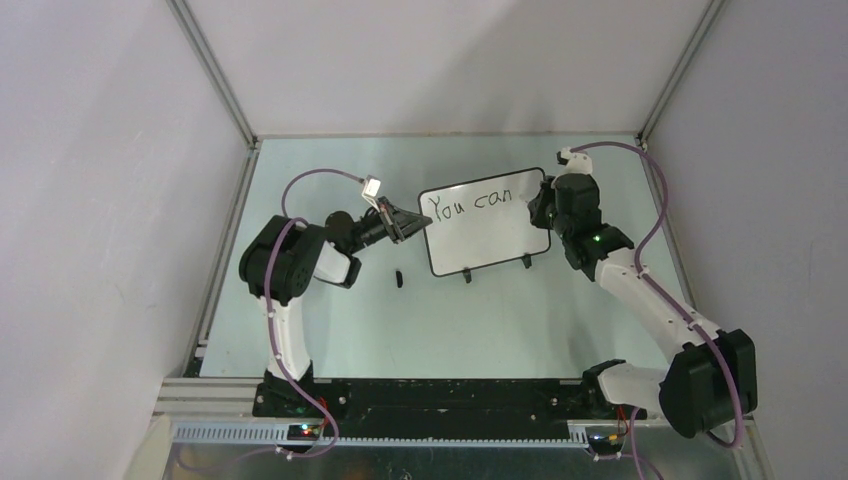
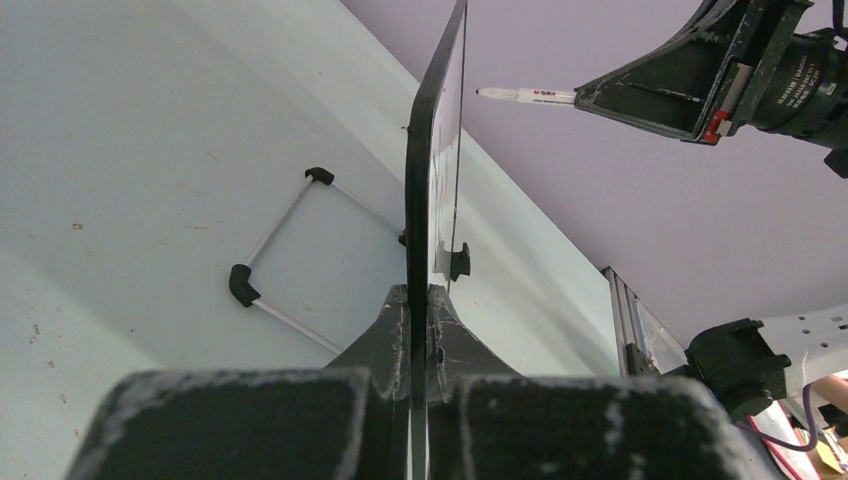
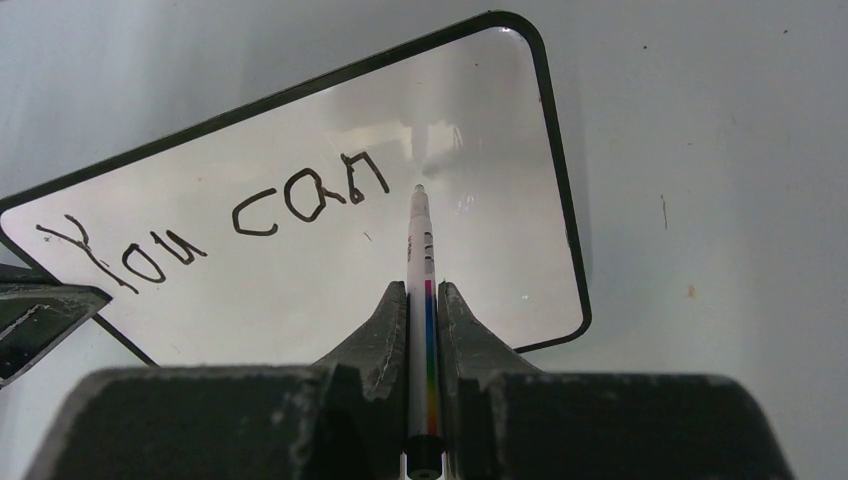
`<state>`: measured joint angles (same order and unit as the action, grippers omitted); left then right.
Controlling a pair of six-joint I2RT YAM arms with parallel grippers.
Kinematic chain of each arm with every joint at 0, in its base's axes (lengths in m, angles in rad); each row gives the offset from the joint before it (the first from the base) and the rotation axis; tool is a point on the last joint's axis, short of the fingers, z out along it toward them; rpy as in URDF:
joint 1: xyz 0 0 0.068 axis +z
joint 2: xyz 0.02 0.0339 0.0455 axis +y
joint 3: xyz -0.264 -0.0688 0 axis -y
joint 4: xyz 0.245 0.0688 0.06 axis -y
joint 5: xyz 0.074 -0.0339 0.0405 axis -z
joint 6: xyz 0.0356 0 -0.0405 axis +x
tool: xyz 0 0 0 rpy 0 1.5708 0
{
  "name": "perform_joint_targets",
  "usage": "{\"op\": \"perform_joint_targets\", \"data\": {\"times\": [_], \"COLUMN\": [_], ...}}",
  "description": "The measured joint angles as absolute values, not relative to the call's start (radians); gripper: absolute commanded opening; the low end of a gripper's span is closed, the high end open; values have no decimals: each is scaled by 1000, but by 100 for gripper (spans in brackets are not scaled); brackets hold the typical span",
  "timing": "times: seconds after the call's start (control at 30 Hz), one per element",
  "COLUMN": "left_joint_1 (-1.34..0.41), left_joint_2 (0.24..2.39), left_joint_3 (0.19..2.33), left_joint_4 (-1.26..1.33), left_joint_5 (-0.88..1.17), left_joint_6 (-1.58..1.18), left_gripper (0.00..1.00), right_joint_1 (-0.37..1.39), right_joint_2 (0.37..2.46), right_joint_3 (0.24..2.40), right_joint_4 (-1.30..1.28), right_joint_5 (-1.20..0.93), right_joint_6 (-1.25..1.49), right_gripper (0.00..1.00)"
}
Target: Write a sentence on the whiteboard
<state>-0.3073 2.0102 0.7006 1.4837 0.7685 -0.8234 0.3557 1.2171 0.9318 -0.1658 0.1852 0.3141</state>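
Note:
The whiteboard (image 1: 487, 240) stands tilted on its two black feet at mid-table. Black marker words "You can" (image 1: 470, 203) run along its top; this is all of the sentence (image 3: 215, 222) that shows. My left gripper (image 1: 417, 228) is shut on the board's left edge, which appears edge-on as a thin black frame (image 2: 432, 150) between its fingers (image 2: 392, 330). My right gripper (image 3: 423, 292) is shut on a white marker (image 3: 421, 250) with a rainbow stripe. The marker's tip sits just right of "can", at or very near the whiteboard (image 3: 480, 120) surface.
A small black cap (image 1: 398, 277) lies on the table in front of the board's left end. A wire stand (image 2: 290, 250) with black corners lies behind the board. Aluminium rails (image 1: 225, 250) and grey walls bound the table.

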Motion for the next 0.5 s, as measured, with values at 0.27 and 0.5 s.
{"op": "perform_joint_targets", "data": {"times": [0.27, 0.5], "left_joint_1": [-307, -306], "left_joint_2": [2011, 2011], "left_joint_3": [701, 701], "left_joint_4": [1484, 1484], "left_joint_5": [771, 772], "left_joint_6": [-823, -823], "left_gripper": [0, 0], "right_joint_1": [351, 348], "right_joint_2": [1239, 1241], "right_joint_3": [941, 945], "right_joint_4": [-165, -164], "right_joint_5": [181, 181], "right_joint_6": [314, 314], "right_gripper": [0, 0]}}
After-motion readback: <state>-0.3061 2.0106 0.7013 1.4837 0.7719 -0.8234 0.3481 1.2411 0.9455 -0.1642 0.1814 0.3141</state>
